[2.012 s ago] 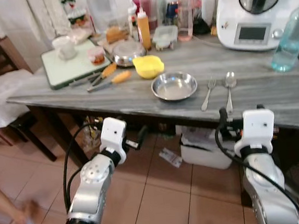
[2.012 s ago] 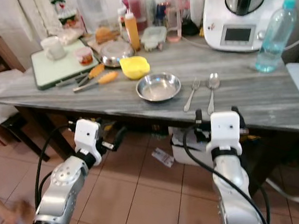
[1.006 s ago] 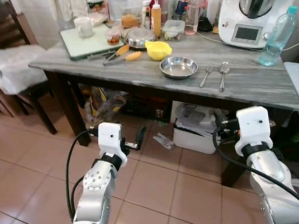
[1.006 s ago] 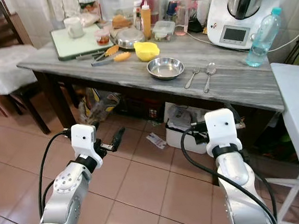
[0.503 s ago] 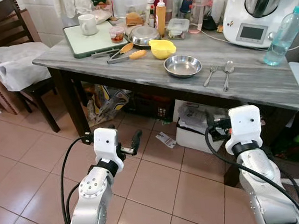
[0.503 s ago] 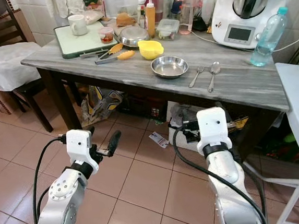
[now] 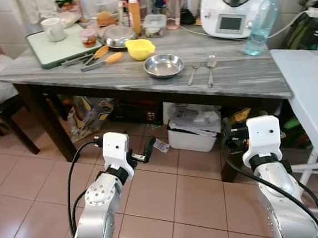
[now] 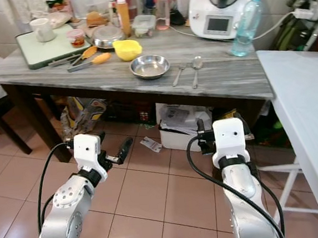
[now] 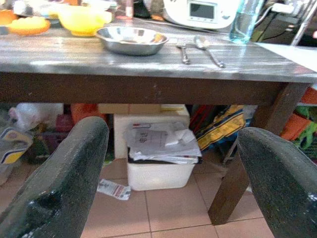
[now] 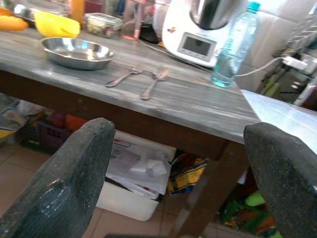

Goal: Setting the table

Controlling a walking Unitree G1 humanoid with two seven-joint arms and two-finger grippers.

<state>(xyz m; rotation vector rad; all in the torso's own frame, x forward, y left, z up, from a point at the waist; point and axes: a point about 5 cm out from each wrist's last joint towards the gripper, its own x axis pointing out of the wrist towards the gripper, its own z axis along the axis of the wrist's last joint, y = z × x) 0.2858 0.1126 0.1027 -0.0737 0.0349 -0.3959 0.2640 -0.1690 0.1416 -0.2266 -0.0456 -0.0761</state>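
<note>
We stand back from the desk (image 7: 245, 81). Steel bowl (image 7: 164, 65) sits mid-desk; fork (image 7: 193, 73) and spoon (image 7: 210, 70) lie just beside it, near each other. Left gripper (image 9: 168, 173) and right gripper (image 10: 178, 173) hang at about desk-top height in front of the desk, jaws spread, empty. Cutlery looks light, stiff, slippery and flat-lying; we judge mid-handle pinches best. Take the bowl by its rim.

2 silver metallic arms, rounded segmented shells, black collar at each wrist. White boxy wrist housing above each collar. Black cables looping from forearm to wrist block. Left gripper (image 7: 148, 148), right gripper (image 10: 181, 163): 2 long black fingers each, matte, grainy, rounded tips.
</note>
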